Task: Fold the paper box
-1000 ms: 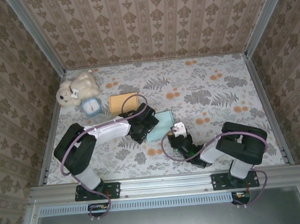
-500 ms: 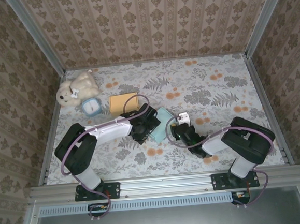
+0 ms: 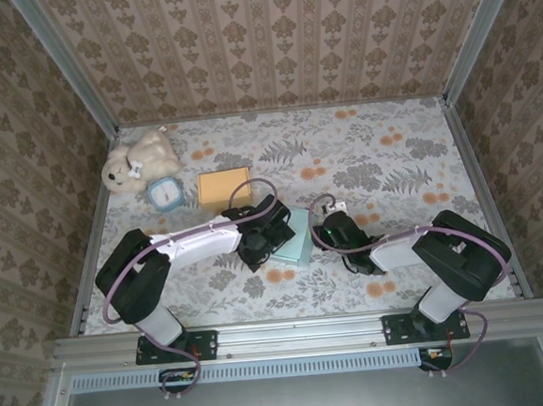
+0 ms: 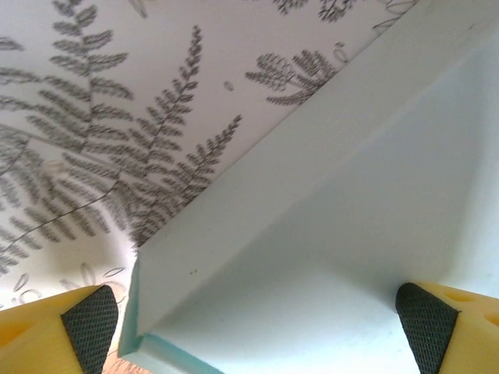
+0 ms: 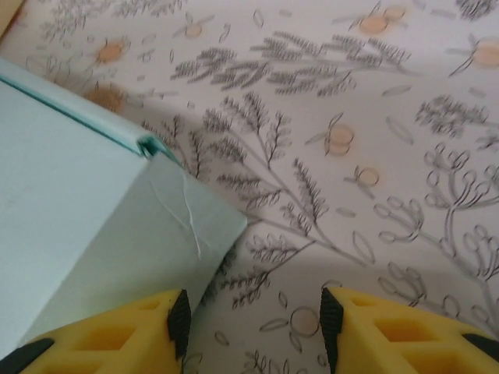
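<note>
The pale teal paper box (image 3: 299, 237) lies mid-table, partly folded, with one side raised. My left gripper (image 3: 266, 233) sits at its left side. In the left wrist view the box (image 4: 327, 234) shows a creased wall and a floor panel. That gripper (image 4: 257, 327) is wide open, one pad (image 4: 90, 327) just off the box's corner and the other over the box. My right gripper (image 3: 333, 228) is at the box's right side. In the right wrist view it (image 5: 253, 323) stands open over bare table, its left finger (image 5: 178, 318) against a creased flap of the box (image 5: 117, 234).
A cream teddy bear (image 3: 141, 159), a small blue clock (image 3: 165, 192) and a tan flat pad (image 3: 225, 184) lie at the back left. Patterned walls enclose the table on three sides. A metal rail (image 3: 300, 330) runs along the near edge.
My right gripper has moved slightly up and right, staying at the box's right edge. The box has turned clockwise on the table. The left gripper has shifted slightly toward the near side.
</note>
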Controlling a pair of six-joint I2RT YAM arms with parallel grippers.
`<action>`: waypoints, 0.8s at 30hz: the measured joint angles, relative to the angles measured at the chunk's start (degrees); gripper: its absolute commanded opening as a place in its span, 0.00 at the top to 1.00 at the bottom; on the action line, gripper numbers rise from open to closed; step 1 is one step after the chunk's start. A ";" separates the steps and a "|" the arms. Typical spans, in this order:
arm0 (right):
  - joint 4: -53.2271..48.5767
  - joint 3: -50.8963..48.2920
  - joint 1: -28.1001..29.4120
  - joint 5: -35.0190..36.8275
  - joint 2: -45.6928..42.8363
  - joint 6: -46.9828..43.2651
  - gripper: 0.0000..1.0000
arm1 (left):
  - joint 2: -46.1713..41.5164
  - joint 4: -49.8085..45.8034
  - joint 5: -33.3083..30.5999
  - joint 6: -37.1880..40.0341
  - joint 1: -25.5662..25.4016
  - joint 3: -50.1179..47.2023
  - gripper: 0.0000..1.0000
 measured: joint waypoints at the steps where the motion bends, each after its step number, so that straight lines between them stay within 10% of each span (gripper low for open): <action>1: -0.63 0.02 -0.22 -0.76 -0.39 0.11 0.50 | -0.48 -0.74 -0.07 0.02 -0.07 -0.15 0.03; 9: -8.52 1.57 -5.35 -8.33 -5.35 1.86 0.60 | -8.02 -2.97 -4.26 4.13 -0.11 -1.42 0.03; 13: -11.69 3.08 -8.72 -12.22 -7.23 2.95 1.00 | -12.79 -0.31 -8.87 12.52 -0.07 -2.49 0.01; 24: -18.56 13.20 -14.27 -25.22 -0.72 4.85 1.00 | -14.40 26.32 -5.22 49.57 9.90 -10.67 0.02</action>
